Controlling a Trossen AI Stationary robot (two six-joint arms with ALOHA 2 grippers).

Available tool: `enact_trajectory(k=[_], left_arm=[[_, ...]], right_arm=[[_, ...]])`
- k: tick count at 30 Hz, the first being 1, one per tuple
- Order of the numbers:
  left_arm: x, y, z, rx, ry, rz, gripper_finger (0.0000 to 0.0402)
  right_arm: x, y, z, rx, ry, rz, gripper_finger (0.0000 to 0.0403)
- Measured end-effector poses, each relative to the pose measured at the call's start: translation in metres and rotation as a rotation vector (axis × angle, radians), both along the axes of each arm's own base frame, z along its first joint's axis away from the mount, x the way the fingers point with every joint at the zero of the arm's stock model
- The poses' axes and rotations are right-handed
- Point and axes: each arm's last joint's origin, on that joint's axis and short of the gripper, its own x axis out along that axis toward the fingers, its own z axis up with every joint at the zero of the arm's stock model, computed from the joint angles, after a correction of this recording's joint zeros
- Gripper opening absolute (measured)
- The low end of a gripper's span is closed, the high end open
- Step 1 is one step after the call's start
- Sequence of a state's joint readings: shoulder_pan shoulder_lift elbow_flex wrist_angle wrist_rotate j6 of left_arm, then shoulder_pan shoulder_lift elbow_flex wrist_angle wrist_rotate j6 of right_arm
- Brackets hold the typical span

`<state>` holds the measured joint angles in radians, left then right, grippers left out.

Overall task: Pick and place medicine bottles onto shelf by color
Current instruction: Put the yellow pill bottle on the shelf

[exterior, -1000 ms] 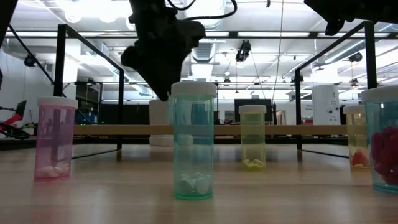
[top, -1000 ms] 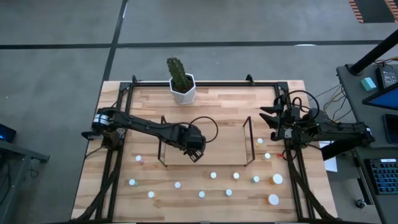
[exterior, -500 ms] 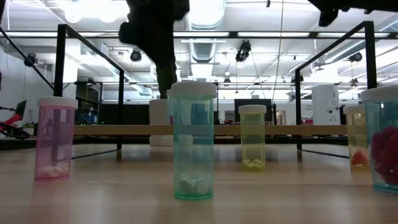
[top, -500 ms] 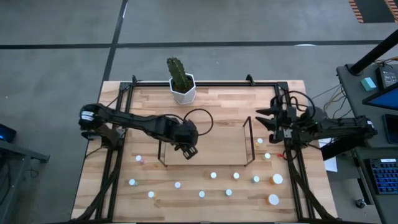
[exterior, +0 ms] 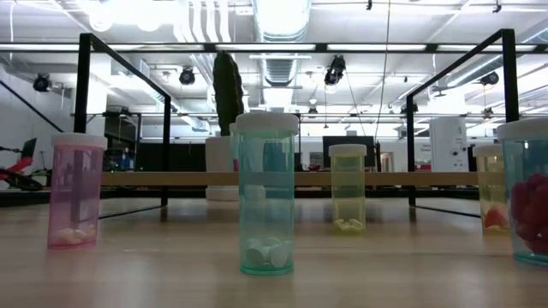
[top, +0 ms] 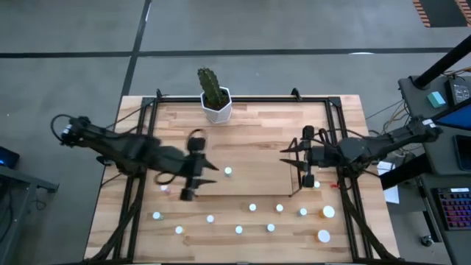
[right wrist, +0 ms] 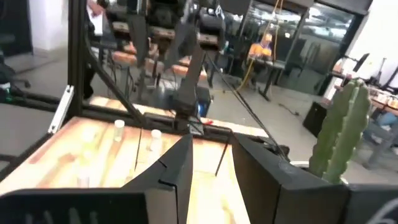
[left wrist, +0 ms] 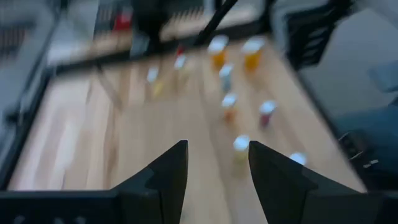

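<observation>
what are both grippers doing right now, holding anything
left gripper: jaws open, nothing between them, over the table by the shelf's left end.
right gripper: jaws open, empty, at the shelf's right end.

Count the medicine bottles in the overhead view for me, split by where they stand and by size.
Small bottle on the shelf: 1
Small bottles on the table: 10
Large bottles on the table: 2
Total: 13 visible; the right arm may hide another by the shelf's end.
</observation>
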<state>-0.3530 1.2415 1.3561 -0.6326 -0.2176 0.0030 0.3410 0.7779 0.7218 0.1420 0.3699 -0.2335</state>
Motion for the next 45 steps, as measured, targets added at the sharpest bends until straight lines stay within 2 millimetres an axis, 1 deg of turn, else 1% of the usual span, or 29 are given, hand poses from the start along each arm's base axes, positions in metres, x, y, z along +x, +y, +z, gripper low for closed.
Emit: enact_trajectory(k=[2,4,6,7,11,14,17,19,21,24,29,36,41,45], left_arm=[[-0.011,-0.003,-0.001,0.007,-0.104,-0.047,0.0153],[-0.017,-0.005,-0.005,0.018,-0.215,-0.073,0.0153],[-0.020,-0.006,-0.015,0.027,-0.295,-0.087,0.0153],[-0.021,-0.005,-0.018,0.024,-0.344,-0.088,0.0153],[-0.027,-0.003,-0.036,0.000,-0.445,-0.084,0.0153],[-0.030,-0.001,-0.049,-0.014,-0.482,-0.081,0.0153],[-0.034,0.000,-0.057,-0.030,-0.515,-0.080,0.0153],[-0.036,0.000,-0.058,-0.042,-0.533,-0.078,0.0153],[-0.037,0.001,-0.060,-0.042,-0.533,-0.078,0.0153],[-0.039,0.002,-0.061,-0.035,-0.529,-0.080,0.0153],[-0.045,0.004,-0.062,-0.037,-0.540,-0.079,0.0153],[-0.063,0.010,-0.058,-0.034,-0.592,-0.090,0.0153],[-0.068,0.012,-0.059,-0.037,-0.601,-0.089,0.0153],[-0.073,0.014,-0.063,-0.038,-0.603,-0.089,0.0153]], right_arm=[[0.005,0.011,0.018,0.005,0.019,-0.004,0.0093],[0.012,0.022,0.028,0.013,0.087,-0.008,0.0086],[0.018,0.034,0.041,0.024,0.124,-0.005,0.0078],[0.021,0.041,0.044,0.021,0.156,0.002,0.0074],[0.030,0.068,0.065,0.030,0.212,0.022,0.0060],[0.038,0.093,0.066,0.015,0.254,0.024,0.0050],[0.044,0.122,0.054,-0.032,0.317,0.046,0.0042],[0.045,0.140,0.047,-0.041,0.340,0.051,0.0036],[0.045,0.153,0.047,-0.017,0.331,0.058,0.0031],[0.046,0.167,0.049,0.040,0.342,0.064,0.0025],[0.053,0.175,0.052,0.106,0.431,0.023,0.0015],[0.077,0.178,0.062,0.109,0.529,-0.016,0.0012],[0.092,0.174,0.071,0.107,0.576,-0.078,0.0013],[0.106,0.167,0.071,0.134,0.655,-0.113,0.0016]])
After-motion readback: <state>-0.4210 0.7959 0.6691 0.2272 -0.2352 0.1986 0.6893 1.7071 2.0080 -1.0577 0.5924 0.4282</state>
